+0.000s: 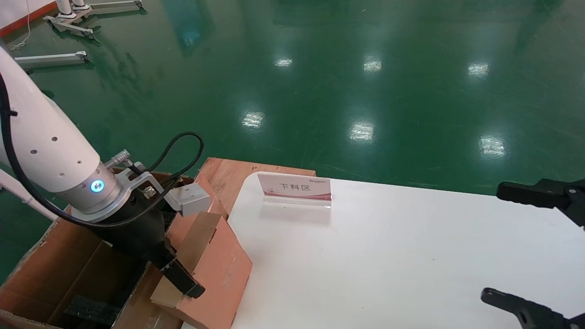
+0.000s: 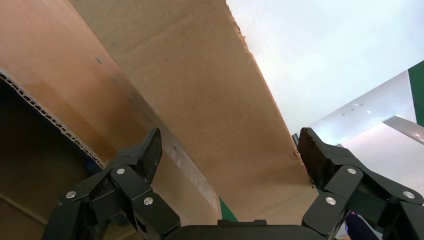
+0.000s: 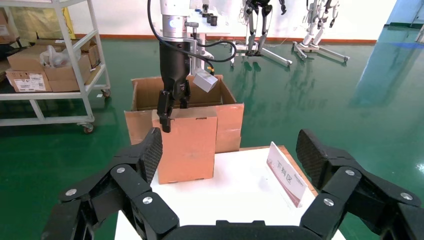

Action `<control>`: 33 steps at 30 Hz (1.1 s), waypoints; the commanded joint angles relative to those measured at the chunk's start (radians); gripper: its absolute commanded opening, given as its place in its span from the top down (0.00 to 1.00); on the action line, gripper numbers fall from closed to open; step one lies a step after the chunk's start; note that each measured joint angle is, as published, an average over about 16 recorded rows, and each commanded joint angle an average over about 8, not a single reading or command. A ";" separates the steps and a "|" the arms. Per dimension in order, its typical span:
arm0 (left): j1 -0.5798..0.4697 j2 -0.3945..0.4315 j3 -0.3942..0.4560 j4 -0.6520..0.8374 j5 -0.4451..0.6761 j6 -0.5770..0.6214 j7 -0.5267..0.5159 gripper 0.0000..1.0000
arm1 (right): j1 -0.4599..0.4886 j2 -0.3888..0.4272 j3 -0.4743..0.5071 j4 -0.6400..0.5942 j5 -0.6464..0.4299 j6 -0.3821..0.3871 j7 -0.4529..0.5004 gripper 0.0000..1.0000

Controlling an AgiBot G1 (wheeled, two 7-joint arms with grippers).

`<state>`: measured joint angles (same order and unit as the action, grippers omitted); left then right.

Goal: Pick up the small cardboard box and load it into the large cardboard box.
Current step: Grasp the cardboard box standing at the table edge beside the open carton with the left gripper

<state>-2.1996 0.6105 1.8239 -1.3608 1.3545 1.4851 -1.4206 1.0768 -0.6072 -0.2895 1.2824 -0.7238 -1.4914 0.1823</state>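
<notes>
The small cardboard box [image 1: 215, 269] is standing on the white table's left edge, plain brown, with a paler narrow side facing up and a little slot in it. It's leaning against the flap of the large cardboard box [image 1: 59, 269], beside its opening. That big one is sitting on the floor just beside the table, deep brown corrugated, flaps spreading wide open, with a black foam block showing inside.

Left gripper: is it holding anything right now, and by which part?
No, not yet. The left gripper is open over the small cardboard box, its fingers on either side of the box's narrow upper edge, at the large cardboard box. The right gripper is open and empty over the table.
</notes>
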 commanded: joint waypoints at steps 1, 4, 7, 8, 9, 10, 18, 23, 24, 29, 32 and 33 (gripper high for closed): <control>0.000 0.000 -0.001 0.000 0.000 0.001 0.000 1.00 | 0.000 0.000 0.000 0.000 0.000 0.000 0.000 1.00; 0.000 0.000 -0.001 0.000 0.000 0.001 0.000 1.00 | 0.000 0.000 0.000 0.000 0.000 0.000 0.000 1.00; -0.001 0.000 -0.002 0.000 0.000 0.002 -0.001 1.00 | 0.000 0.000 0.000 0.000 0.000 0.000 0.000 1.00; -0.001 0.000 -0.002 0.000 0.000 0.002 -0.001 1.00 | 0.000 0.000 0.000 0.000 0.000 0.000 0.000 1.00; -0.001 0.000 -0.002 0.000 0.000 0.002 -0.001 1.00 | 0.000 0.000 0.000 0.000 0.000 0.000 0.000 1.00; -0.001 0.000 -0.002 0.000 0.000 0.002 -0.001 1.00 | 0.000 0.000 0.000 0.000 0.000 0.000 0.000 1.00; -0.001 0.000 -0.003 0.000 0.000 0.003 -0.001 1.00 | 0.000 0.000 0.000 0.000 0.000 0.000 0.000 1.00; -0.001 0.000 -0.003 0.000 0.000 0.003 -0.002 1.00 | 0.000 0.000 0.000 0.000 0.000 0.000 0.000 1.00; -0.001 0.000 -0.003 0.000 0.000 0.003 -0.002 1.00 | 0.000 0.000 0.000 0.000 0.000 0.000 0.000 1.00; -0.002 0.000 -0.003 0.000 0.000 0.003 -0.002 1.00 | 0.000 0.000 0.000 0.000 0.000 0.000 0.000 1.00; -0.002 0.000 -0.003 0.000 0.000 0.004 -0.002 1.00 | 0.000 0.000 0.000 0.000 0.000 0.000 0.000 1.00; -0.001 0.000 -0.003 0.001 0.000 0.004 -0.002 1.00 | 0.000 0.000 0.000 0.000 0.000 0.000 0.000 1.00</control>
<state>-2.2019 0.6124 1.8199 -1.3537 1.3526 1.4899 -1.4197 1.0768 -0.6071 -0.2893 1.2824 -0.7237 -1.4914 0.1824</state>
